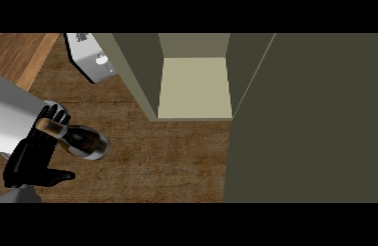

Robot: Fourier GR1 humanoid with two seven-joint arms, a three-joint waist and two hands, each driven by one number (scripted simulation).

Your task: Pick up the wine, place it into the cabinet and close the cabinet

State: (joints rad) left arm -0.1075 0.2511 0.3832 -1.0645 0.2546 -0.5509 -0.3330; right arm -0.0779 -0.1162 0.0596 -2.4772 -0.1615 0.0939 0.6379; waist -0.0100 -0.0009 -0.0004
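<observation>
The wine bottle [83,140], dark glass with a tan cork end, is held in my left hand above the brown counter at the left, its neck pointing up-left. My left hand [28,157] is just left of it, fingers straight behind the neck and thumb sticking out below, clear of the glass. The cabinet [193,87] stands open at the top centre, showing a pale bare shelf. Its dark olive door [303,120] fills the right side of the view. My right hand does not show.
A light grey block [15,112] sits at the left edge above my hand. A silver panel with round knobs [92,57] lies at the top left, beside the cabinet's left wall. The brown counter [170,160] stretches between bottle and door.
</observation>
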